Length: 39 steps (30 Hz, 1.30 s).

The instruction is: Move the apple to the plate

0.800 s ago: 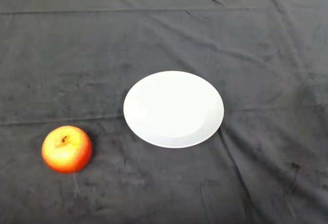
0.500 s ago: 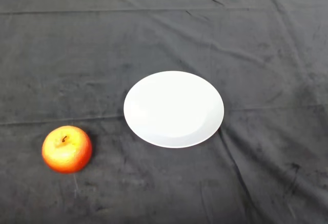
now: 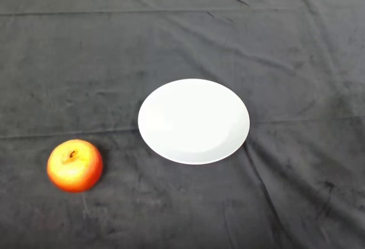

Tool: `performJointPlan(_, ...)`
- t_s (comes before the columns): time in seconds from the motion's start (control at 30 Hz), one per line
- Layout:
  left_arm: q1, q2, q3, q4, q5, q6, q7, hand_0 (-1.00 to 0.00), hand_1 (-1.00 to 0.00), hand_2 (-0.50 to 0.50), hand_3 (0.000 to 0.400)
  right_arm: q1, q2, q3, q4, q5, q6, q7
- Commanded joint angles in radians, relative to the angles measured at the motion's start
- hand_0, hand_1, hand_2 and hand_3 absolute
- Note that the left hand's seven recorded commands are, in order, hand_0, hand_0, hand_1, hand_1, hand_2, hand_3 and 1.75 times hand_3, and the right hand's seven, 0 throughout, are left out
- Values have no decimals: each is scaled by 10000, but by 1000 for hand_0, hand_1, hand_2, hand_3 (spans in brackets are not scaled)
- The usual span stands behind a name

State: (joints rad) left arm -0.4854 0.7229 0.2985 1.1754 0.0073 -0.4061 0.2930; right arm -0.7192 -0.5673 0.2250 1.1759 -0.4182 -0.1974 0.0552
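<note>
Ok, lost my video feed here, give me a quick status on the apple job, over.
No hand in view. Apple on the cloth, stem up, left of and nearer than the plate, not touching it. Plate bare. Nothing between them.

No text, label, brand, number or sign can be read anywhere in the head view. The round white plate (image 3: 193, 121) at the middle is plain, the red-and-yellow apple (image 3: 74, 165) at the near left bears no sticker, and the dark grey cloth (image 3: 285, 44) carries no print.
</note>
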Motion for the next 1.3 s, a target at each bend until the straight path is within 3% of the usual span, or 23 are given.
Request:
performJointPlan(0.03,-99,-10,-264,-493,217,-334,-262,0,0,0,0,-3,-275,101,-7,-30,-32,-77)
performJointPlan(0.5,268,-46,-983,-509,430,-1772,-2638,0,0,0,0,2,-276,99,-17,-28,-26,-75)
performJointPlan(0.97,224,-524,-1954,-828,708,-2378,-4838,0,0,0,0,6,-276,97,-26,-27,-22,-73)
performJointPlan(1.3,280,-758,-2465,-1154,712,-2405,-6272,0,0,0,0,9,-276,96,-33,-26,-18,-72)
